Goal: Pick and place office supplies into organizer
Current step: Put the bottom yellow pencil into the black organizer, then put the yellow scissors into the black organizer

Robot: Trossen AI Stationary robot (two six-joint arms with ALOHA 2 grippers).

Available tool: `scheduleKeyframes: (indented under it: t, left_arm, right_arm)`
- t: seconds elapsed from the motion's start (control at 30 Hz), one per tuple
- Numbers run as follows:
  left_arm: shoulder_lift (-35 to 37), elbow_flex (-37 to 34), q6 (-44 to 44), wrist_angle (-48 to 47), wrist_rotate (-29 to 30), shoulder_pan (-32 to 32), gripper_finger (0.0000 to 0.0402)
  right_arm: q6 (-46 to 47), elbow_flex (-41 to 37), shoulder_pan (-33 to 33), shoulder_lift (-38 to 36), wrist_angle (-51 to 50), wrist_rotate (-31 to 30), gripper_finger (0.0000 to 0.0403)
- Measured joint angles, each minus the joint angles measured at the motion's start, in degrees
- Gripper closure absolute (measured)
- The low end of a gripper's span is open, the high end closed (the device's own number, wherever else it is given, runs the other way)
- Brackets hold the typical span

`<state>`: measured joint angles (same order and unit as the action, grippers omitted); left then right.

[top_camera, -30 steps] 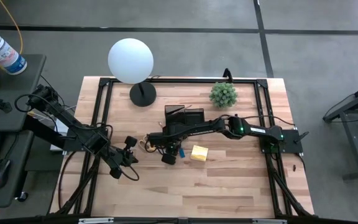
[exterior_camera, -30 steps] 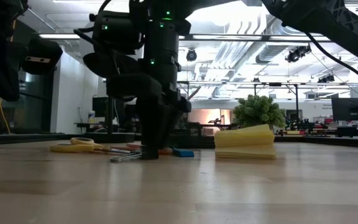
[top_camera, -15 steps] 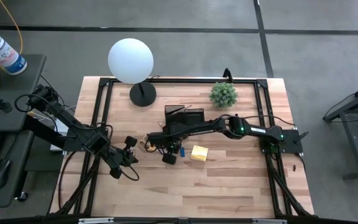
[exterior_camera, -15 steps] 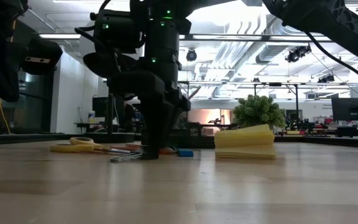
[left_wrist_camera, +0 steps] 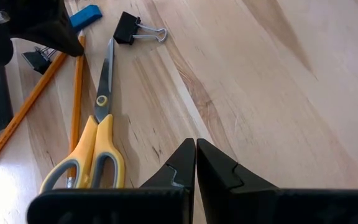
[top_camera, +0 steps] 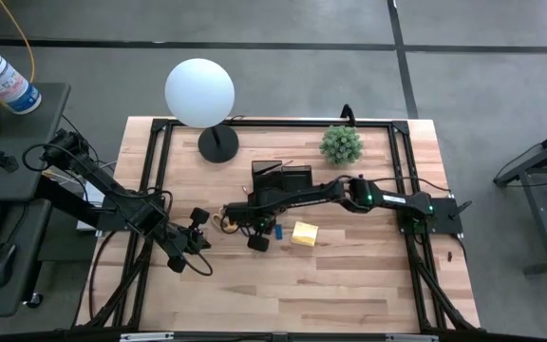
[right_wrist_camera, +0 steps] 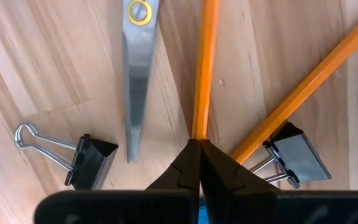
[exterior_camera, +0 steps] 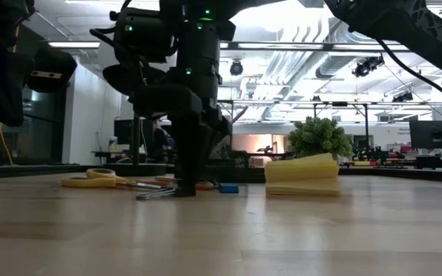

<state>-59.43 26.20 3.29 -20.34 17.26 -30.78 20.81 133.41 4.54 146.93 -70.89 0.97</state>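
Currently we have the right gripper closed just above one orange pencil lying flat on the table beside the scissors and two binder clips; the organizer stands just behind. We should open and grasp that pencil, keeping clear of the second pencil. Left gripper waits shut nearby

A: Where is there room on the counter?

B: The near half is bare wood, with open passage along its front.

A: And the middle?

B: Crowded. Scissors, two orange pencils, two binder clips and the sticky-note pad lie close together, with the right gripper closed down among them.

A: Farther back?

B: The organizer, lamp and plant block it.
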Motion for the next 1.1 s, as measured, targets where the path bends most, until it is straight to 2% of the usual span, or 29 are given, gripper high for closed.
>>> scheduleKeyframes:
  t: [0.4, 0.6, 0.73, 1.1]
  left_arm:
    - [-0.01, 0.00, 0.04, 0.00, 0.00, 0.00, 0.0396]
    - [-0.01, 0.00, 0.15, 0.02, 0.00, -0.01, 0.0396]
    - [-0.01, 0.00, 0.15, 0.02, 0.00, 0.01, 0.0396]
    - [-0.01, 0.00, 0.20, 0.42, -0.01, -0.01, 0.0396]
  right_arm:
    - [0.05, 1.50, 0.10, -1.80, -0.84, -2.60, 0.0402]
    - [1.23, 1.50, 0.08, -1.94, -1.52, 0.20, 0.0399]
    - [1.70, 1.50, 0.38, -1.95, -2.07, 0.88, 0.0386]
    - [3.29, 1.50, 1.66, -1.99, 4.54, 1.25, 0.0323]
